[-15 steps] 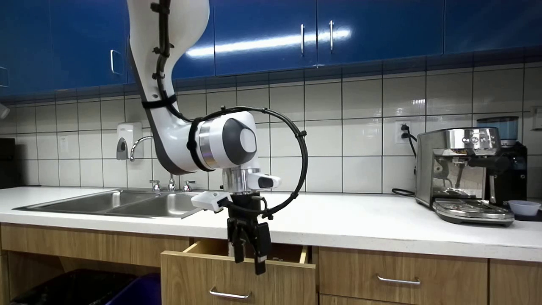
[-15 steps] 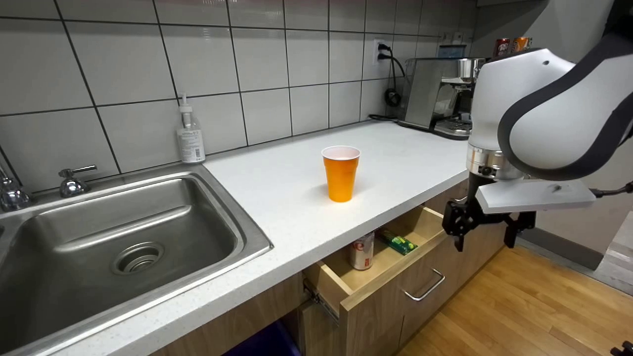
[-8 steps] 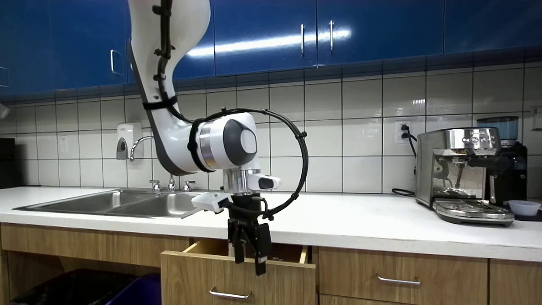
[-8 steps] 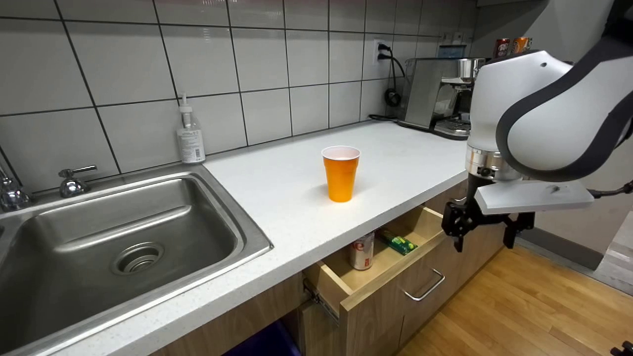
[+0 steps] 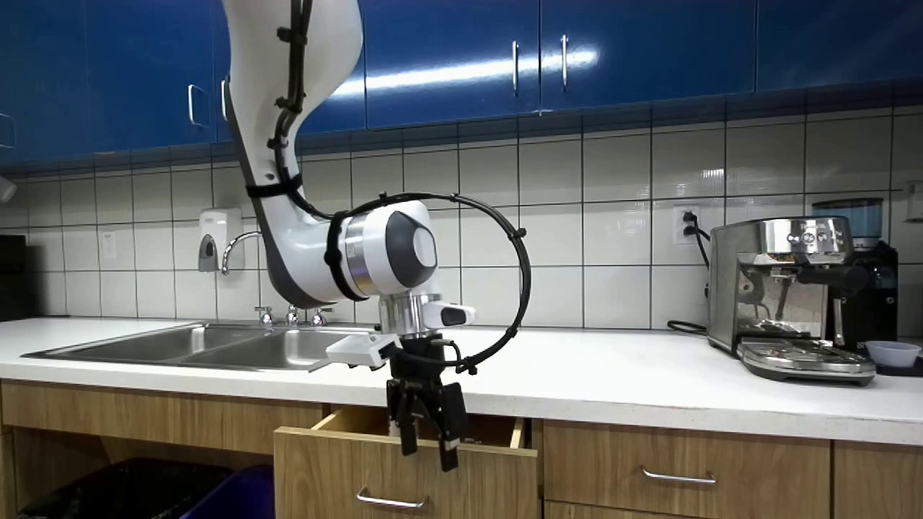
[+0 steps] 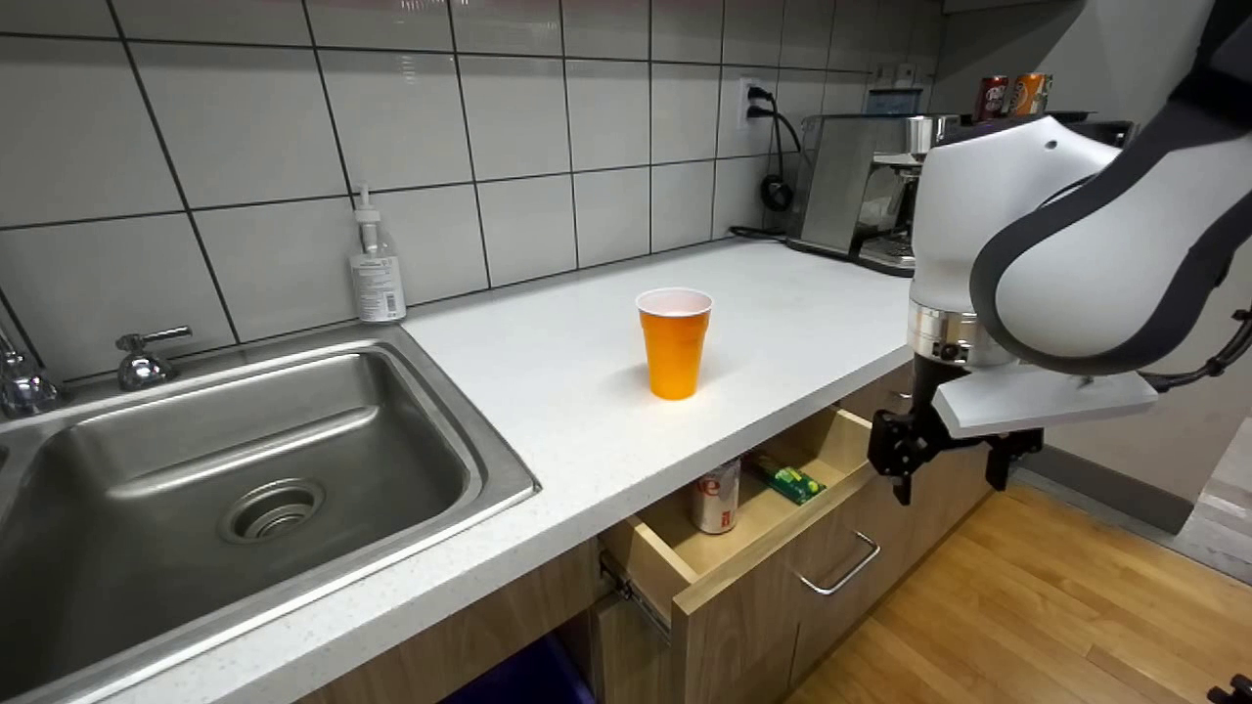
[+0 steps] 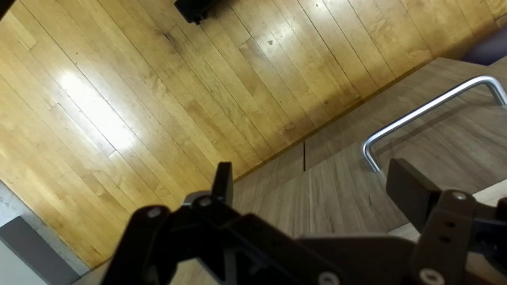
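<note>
Against half a second ago, the gripper (image 5: 428, 455) hangs slightly lower and leans a little more, its arm (image 5: 306, 252) dipping with it; the fingers (image 7: 410, 194) stay spread wide. The drawer (image 5: 324, 476), handle (image 7: 425, 111), can (image 6: 716, 499), packet (image 6: 788, 481) and cup (image 6: 675, 347) keep their places.

The drawer juts from beneath the counter (image 6: 548, 381), its front near the gripper and partly covered by it in an exterior view. That front is brown with a fine, streaky wood grain; the inner sides are paler and smooth. The handle, a shiny metal bar with bent ends, sits on this front, below the gripper; in the wrist view it shows beyond the finger at the right.

Inside the drawer, left of the gripper in an exterior view, the pale cylindrical can with red lettering stands upright, the flat green packet lying beside it. Higher than the gripper in an exterior view, the orange cup tapers down from its white rim to the white, finely speckled counter. Well left of the gripper in both exterior views lies the sink (image 6: 411, 460), grey steel with rounded corners. Beneath the gripper, glossy yellowish planks form the floor (image 7: 198, 99).
</note>
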{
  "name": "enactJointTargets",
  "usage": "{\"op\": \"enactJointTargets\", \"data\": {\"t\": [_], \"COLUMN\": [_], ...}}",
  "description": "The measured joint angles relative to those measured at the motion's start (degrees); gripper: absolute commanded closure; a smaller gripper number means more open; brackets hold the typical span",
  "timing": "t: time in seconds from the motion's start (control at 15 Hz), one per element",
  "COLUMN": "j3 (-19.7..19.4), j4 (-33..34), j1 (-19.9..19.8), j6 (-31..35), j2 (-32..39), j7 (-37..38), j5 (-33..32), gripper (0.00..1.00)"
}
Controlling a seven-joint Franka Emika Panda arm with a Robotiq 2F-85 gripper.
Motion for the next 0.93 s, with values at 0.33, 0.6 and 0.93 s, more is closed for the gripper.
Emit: {"op": "enactJointTargets", "data": {"t": [0.33,0.6,0.93], "j3": [0.00,-0.35,-2.32], "j4": [3.07,4.84,4.91], "j1": [0.59,1.20,3.04], "j6": [1.19,2.93,4.72], "j2": [3.69,6.47,7.19], "j7": [-1.06,-3.13,-3.88], "j5": [-1.33,-1.33,-1.35], "gripper": [0.00,0.00,0.00]}}
